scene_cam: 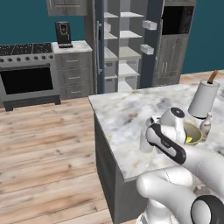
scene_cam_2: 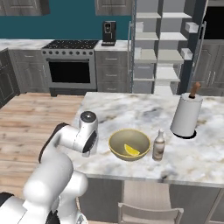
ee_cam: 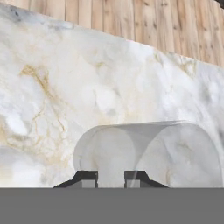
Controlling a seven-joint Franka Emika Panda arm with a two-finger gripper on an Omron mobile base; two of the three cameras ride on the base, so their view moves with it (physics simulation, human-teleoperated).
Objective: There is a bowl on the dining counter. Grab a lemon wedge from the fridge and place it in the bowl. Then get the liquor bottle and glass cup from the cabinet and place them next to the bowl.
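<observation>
Gripping glass cup (ee_cam: 146, 151) on dining counter (scene_cam_2: 131, 111), end effector (ee_cam: 111, 177) narrowed, left of bowl (scene_cam_2: 129, 144)

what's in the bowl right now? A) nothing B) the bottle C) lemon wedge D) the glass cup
C: the right base view shows a yellow lemon wedge lying inside the bowl, while the bottle stands on the counter beside it and the glass cup sits at the gripper.
</observation>
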